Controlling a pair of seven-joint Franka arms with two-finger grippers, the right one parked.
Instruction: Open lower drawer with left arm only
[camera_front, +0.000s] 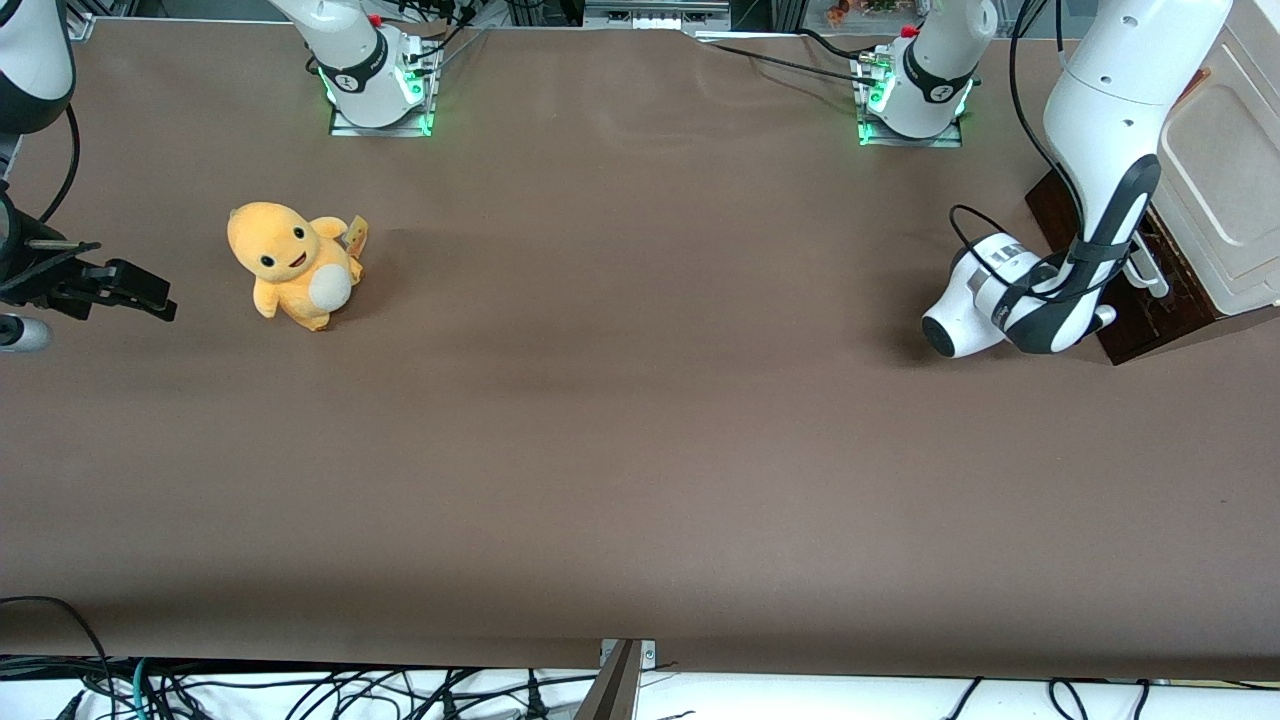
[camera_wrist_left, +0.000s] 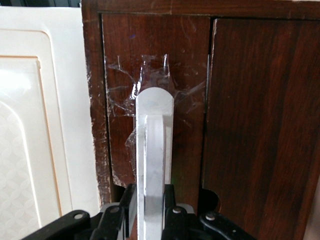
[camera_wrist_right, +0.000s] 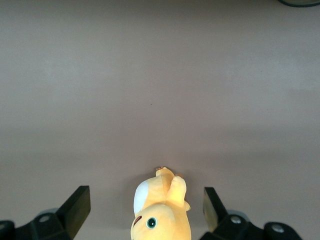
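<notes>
Gripper on the lower drawer's handle

At the front view's right edge, the left arm's gripper (camera_wrist_left: 152, 215) seemingly pinches the lower drawer's (camera_wrist_left: 155, 65) white bar handle (camera_wrist_left: 155, 150); pull straight outward.

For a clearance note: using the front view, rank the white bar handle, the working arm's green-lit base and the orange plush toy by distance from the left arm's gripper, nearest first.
The gripper is at the dark wooden lower drawer.
1. White bar handle: between its fingers.
2. Green-lit base: farther from the camera.
3. Orange plush toy: toward the parked arm's end.
</notes>
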